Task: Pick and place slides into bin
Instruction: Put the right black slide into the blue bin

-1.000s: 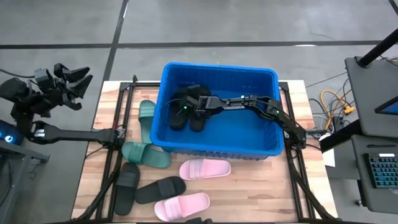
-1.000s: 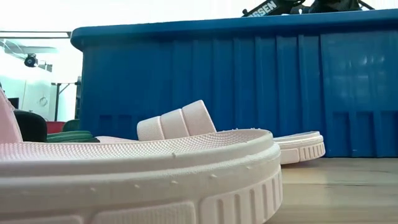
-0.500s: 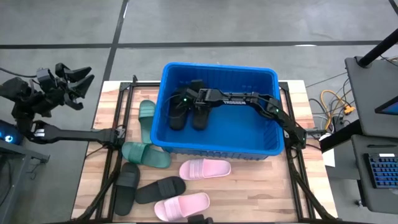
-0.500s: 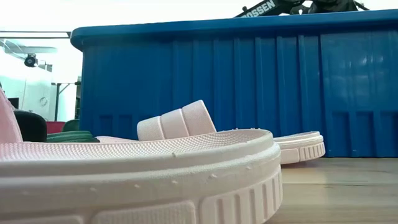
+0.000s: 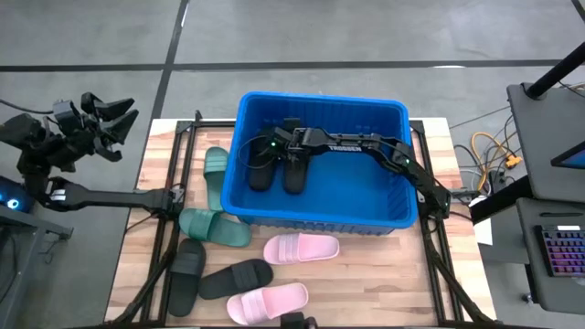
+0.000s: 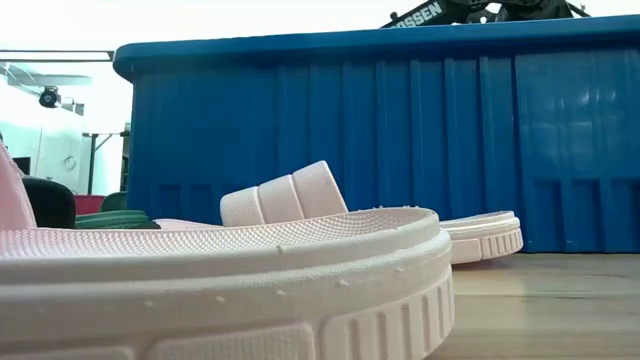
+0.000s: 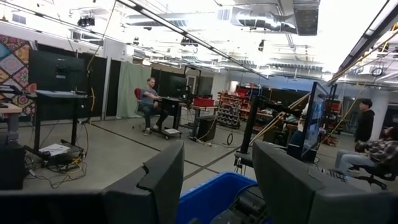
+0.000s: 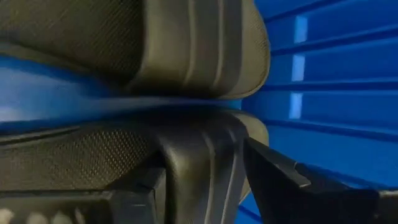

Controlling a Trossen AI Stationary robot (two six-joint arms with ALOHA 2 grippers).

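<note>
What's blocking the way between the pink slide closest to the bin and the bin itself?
Only the bin's own front wall. The pink slide lies on the table just outside that wall, with no other slide between them. It must be lifted over the rim. The right claw is inside the bin, over two black slides.

Wooden tabletop [image 5: 366, 274] carries blue bin [image 5: 320, 212]. Beside and in front of bin: two green slides [image 5: 213, 196], two black slides [image 5: 212, 274], two pink slides [image 5: 285, 274].
</note>
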